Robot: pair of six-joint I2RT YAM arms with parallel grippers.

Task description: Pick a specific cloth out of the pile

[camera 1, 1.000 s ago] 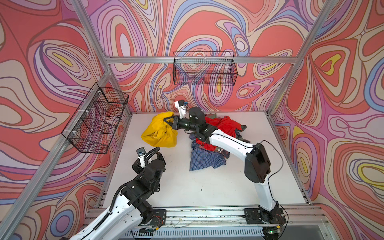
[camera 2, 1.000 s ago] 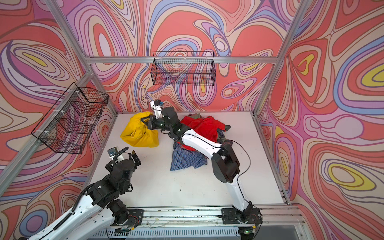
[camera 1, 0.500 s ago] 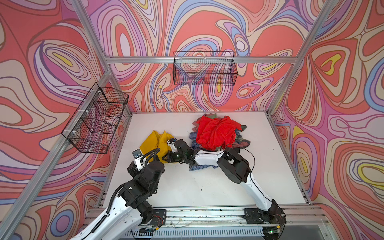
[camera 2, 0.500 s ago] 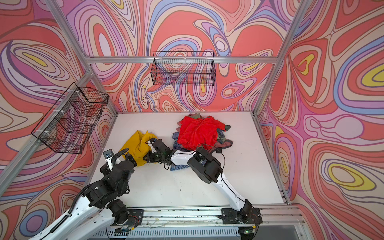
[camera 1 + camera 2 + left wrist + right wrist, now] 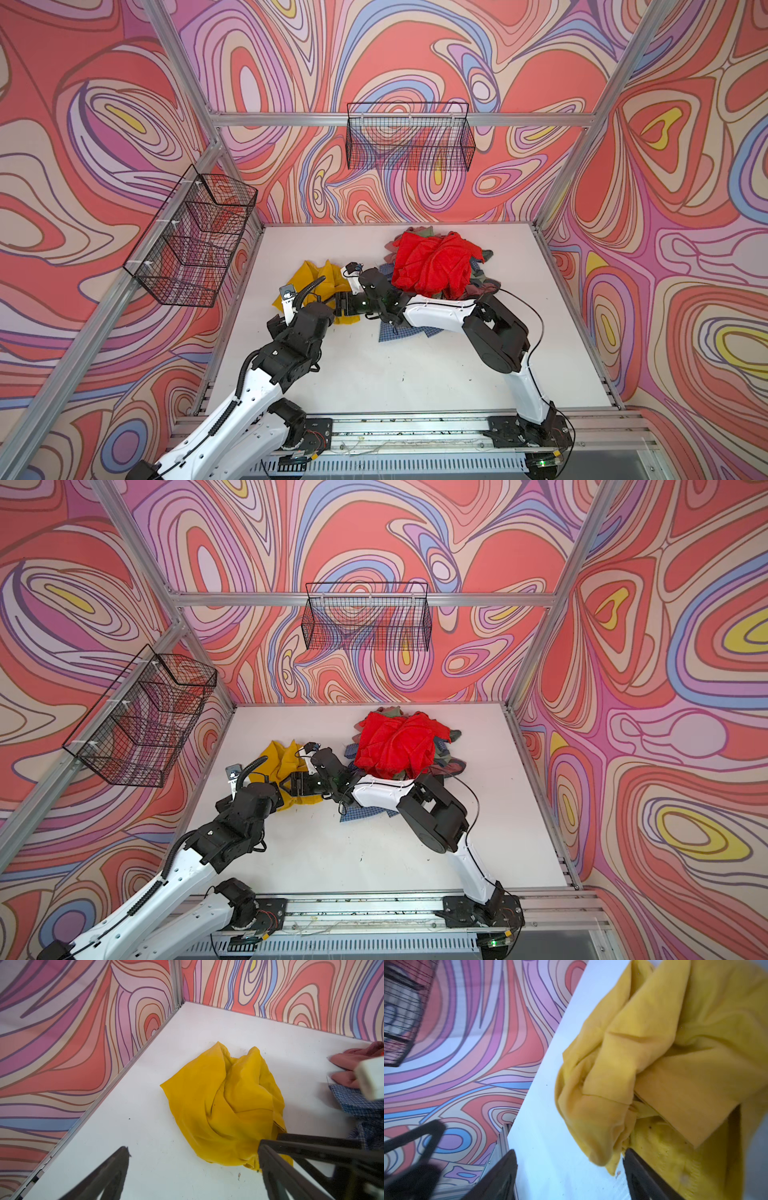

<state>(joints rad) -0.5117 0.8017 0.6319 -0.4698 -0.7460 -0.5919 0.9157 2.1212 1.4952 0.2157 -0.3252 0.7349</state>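
Note:
The cloth [image 5: 316,276] [image 5: 280,756] is a crumpled mustard-yellow piece lying on the white table, left of the pile [image 5: 432,266] [image 5: 395,746]. The pile is a heap topped by a bright red cloth, with a blue checked shirt [image 5: 399,332] at its near side. My right gripper [image 5: 338,305] [image 5: 569,1151] stands open at the cloth's near edge. The cloth lies clear of the fingers and nothing is gripped. My left gripper [image 5: 192,1147] is open just short of the cloth [image 5: 224,1105], close beside the right one.
A wire basket [image 5: 409,137] hangs on the back wall and another [image 5: 195,245] on the left wall. The left wall's rail [image 5: 116,1082] runs close to the cloth. The checked shirt [image 5: 353,1101] and a pink piece [image 5: 349,1059] lie beside it.
My right gripper carried the yellow cloth away from the pile toward the front left, lowered it onto the table and opened. My left arm barely moved.

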